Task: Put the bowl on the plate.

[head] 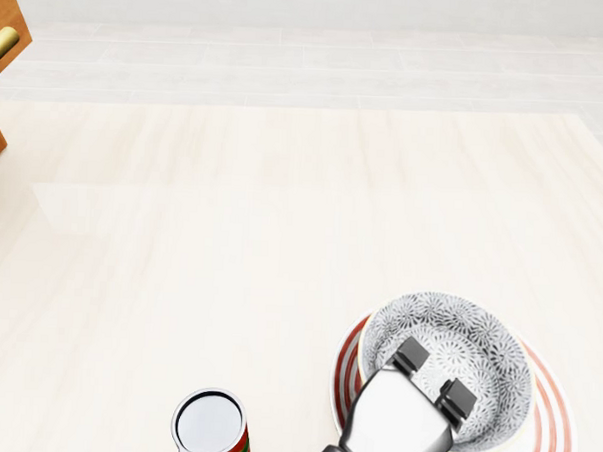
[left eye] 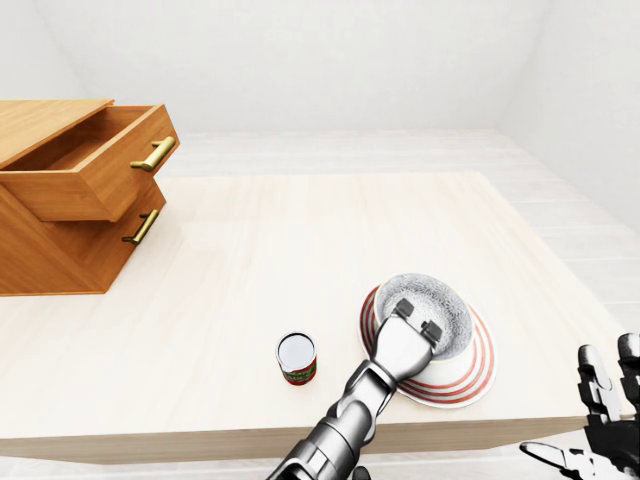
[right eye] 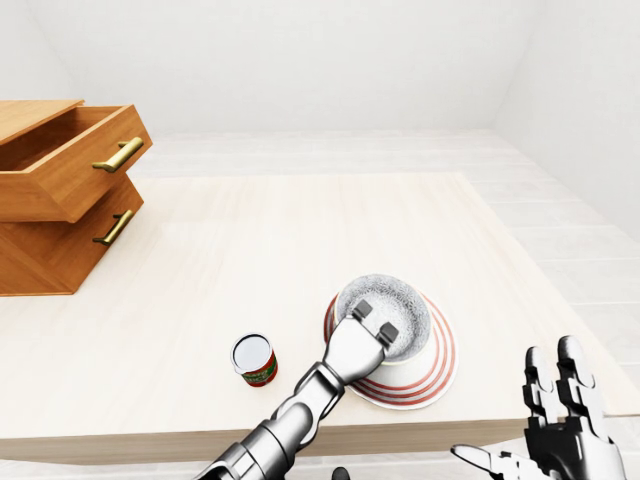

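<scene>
A grey patterned bowl (head: 462, 338) sits upright on the white plate with red rings (head: 551, 422), at the lower right of the head view. My left hand (head: 432, 376) reaches over the bowl's near rim. Its dark-tipped fingers (head: 412, 353) are still bent down into the bowl and do not clamp the rim. The palm hides the near part of bowl and plate. My right hand (right eye: 545, 400) is at the table's near edge, at the lower right of the right-eye view, with its fingers spread and nothing in it.
A red-labelled can (head: 211, 427) stands upright left of the plate, close to my left forearm. A wooden cabinet (left eye: 70, 190) with its top drawer pulled out stands at the table's left. The plate lies near the table's near edge (left eye: 200, 440).
</scene>
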You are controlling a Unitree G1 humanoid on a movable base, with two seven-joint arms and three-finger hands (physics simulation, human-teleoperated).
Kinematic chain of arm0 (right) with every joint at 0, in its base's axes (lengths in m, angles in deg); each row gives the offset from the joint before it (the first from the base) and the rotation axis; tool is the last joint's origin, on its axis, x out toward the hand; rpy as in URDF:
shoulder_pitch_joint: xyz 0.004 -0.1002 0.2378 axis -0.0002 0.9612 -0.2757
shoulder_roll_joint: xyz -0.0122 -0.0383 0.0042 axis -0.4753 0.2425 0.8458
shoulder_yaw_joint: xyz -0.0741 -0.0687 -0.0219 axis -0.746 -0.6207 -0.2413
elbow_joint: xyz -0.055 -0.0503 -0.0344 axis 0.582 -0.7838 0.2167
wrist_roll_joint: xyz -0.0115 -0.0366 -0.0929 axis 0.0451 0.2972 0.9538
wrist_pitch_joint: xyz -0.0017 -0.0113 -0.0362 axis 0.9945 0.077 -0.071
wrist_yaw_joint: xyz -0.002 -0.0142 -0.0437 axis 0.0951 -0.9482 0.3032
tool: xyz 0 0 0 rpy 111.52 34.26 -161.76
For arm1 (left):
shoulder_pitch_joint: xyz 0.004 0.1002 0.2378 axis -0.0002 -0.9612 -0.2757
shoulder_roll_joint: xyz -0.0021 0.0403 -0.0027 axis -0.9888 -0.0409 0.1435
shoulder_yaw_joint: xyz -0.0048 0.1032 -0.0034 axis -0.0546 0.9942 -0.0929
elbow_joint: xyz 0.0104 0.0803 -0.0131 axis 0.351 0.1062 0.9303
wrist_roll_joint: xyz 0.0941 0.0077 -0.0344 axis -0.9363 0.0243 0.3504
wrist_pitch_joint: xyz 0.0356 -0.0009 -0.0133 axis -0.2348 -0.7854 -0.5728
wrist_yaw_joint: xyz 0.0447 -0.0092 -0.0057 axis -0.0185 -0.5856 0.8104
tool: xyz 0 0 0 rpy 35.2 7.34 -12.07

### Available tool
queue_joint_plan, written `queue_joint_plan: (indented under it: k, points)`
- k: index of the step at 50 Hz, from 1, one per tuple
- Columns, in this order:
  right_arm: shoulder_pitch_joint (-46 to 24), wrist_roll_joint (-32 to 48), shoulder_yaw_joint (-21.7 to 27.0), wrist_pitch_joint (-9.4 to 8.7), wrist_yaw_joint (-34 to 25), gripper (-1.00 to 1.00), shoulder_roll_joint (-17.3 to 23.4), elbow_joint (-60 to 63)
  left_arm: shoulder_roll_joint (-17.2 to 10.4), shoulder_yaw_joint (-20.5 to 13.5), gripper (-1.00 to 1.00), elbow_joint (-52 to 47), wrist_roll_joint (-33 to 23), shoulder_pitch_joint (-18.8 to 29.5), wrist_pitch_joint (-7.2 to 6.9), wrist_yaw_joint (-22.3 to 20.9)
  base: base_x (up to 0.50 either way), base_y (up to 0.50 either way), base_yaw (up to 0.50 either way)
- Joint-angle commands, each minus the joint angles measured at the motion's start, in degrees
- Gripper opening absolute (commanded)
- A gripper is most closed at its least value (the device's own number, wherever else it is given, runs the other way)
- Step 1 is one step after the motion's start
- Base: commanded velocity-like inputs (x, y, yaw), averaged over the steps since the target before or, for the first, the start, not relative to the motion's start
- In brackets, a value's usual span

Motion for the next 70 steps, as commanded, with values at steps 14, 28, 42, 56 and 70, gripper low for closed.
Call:
queue_joint_plan:
  k: [14,28,42,56,70]
  points:
    - [0.18,0.64,-1.03,0.0,0.44,1.0,0.34,-0.86,0.0,0.98,0.47,-1.09,-1.23,-3.54,0.0,0.0,0.0,0.0,0.0]
    - [0.11,0.66,-0.99,0.0,0.73,1.0,0.4,-0.32,0.0,2.88,0.68,-8.36,-1.3,-6.4,0.0,0.0,0.0,0.0,0.0]
    - [0.18,0.83,-1.1,0.0,0.86,1.0,0.17,0.36,0.0,4.08,0.87,-15.75,-0.54,-8.0,0.0,0.0,0.0,0.0,0.0]
    - [0.03,1.83,-1.67,0.0,1.47,1.0,0.08,0.54,-1.22,5.41,1.0,-22.48,0.31,-9.85,0.0,0.0,0.0,0.0,0.0]
    - [0.23,1.65,-1.57,0.0,1.22,1.0,0.06,0.63,-1.81,6.13,1.0,-24.24,0.3,-10.53,0.0,0.0,0.0,0.0,0.0]
